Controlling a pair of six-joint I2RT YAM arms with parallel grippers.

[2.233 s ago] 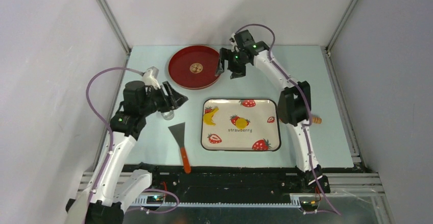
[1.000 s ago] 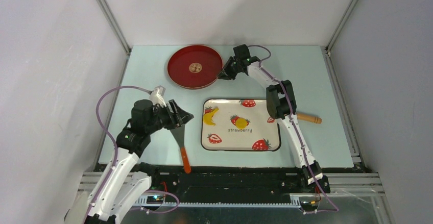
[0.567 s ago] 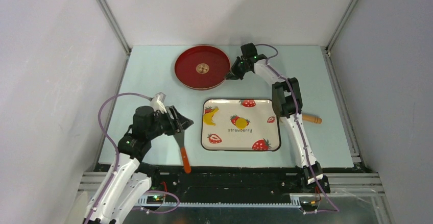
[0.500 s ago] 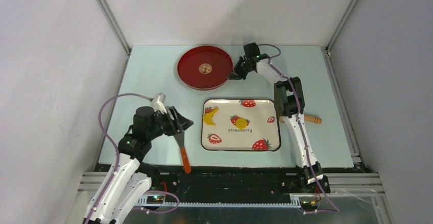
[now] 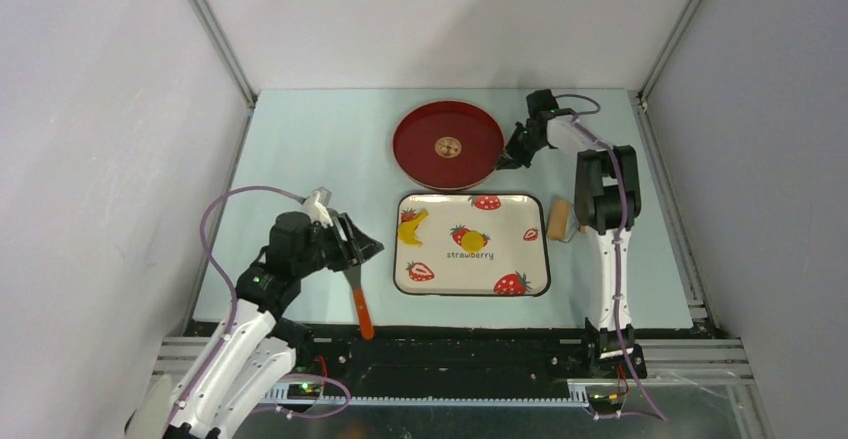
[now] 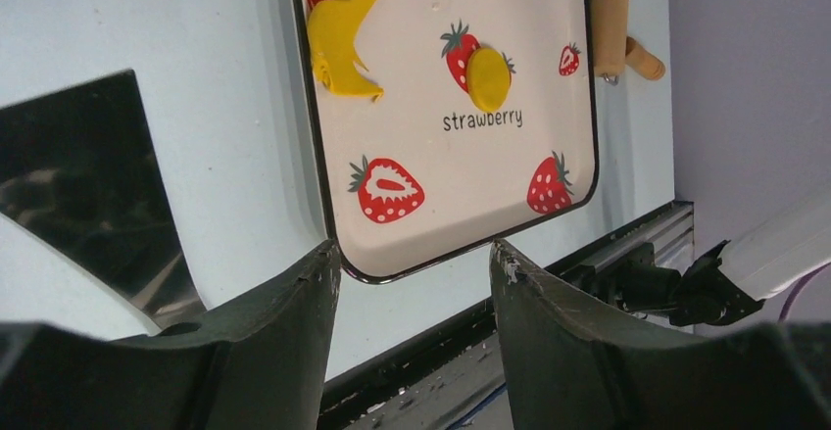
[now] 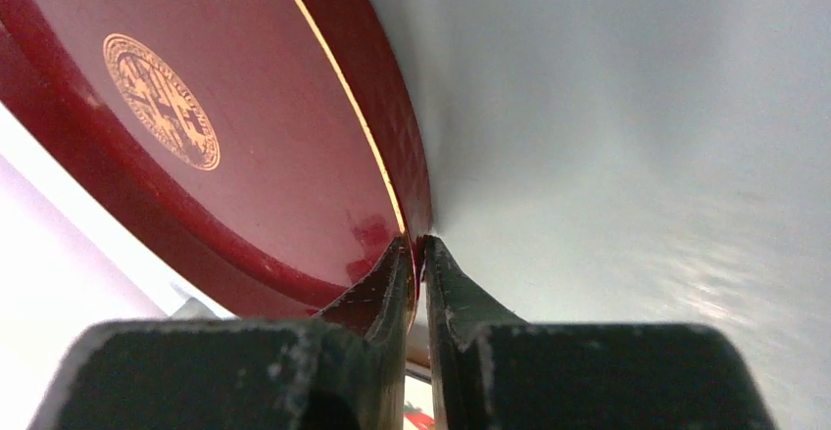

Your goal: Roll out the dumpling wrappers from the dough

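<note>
At the table's near edge, our left gripper (image 5: 358, 249) hangs with jaws parted and empty over the scraper (image 5: 352, 284), having dropped towards it from farther back. Beyond, on the strawberry tray (image 5: 540, 259), one round dumpling wrapper (image 5: 472, 242) lies apart from the crescent dough scrap (image 5: 411, 227). The rolling pin (image 5: 560, 221) rests just beside the tray. Farthest off, our right gripper (image 5: 505, 157) pinches the rim of the red plate (image 5: 425, 144), which we have dragged right to behind the tray, ready, we judge, to receive the wrapper.
</note>
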